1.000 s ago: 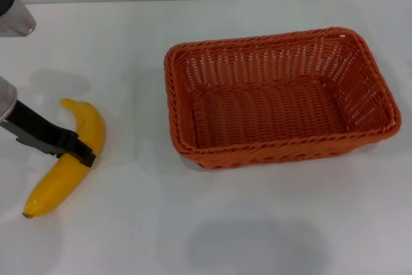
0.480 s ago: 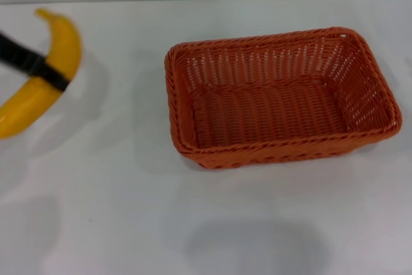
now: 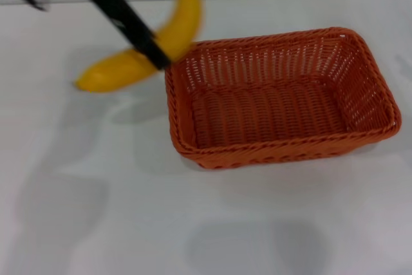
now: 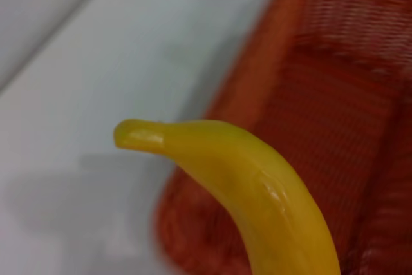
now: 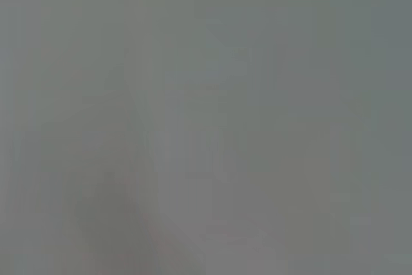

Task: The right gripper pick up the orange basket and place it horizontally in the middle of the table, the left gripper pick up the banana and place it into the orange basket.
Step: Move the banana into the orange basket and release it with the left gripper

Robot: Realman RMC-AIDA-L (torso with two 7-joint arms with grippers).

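Banana first: the smooth yellow-orange curved banana (image 3: pixel 151 42) is up off the plain white matte tabletop (image 3: pixel 129 210), pinched about midway along its length between the slim black fingers of my left gripper (image 3: pixel 156 56). From the head camera I see that gripper's black claw slanting down from the upper left corner, with a bit of the silver-grey arm at the very top edge. The banana hangs just beside the left end of the large rectangular orange-red woven basket (image 3: pixel 283 104), its upper end pointing up and toward the far edge of the table, its lower end reaching out to the left, away from the basket. The middle of the fruit overlaps the basket's far-left corner rim in this view; I cannot tell whether the two touch. A soft shadow lies on the table under the fruit. The basket itself sits flat on the table, long side running left to right, roughly in the middle and a little to the right, open side up, with nothing inside it. From my left wrist camera the banana (image 4: pixel 257 191) fills the foreground, one blunt yellow end sticking out, and the basket's (image 4: pixel 335 94) braided rim and woven floor lie right behind it, with white table to the side. My right wrist camera gives only a flat grey blur, and the right gripper appears in none of my views.
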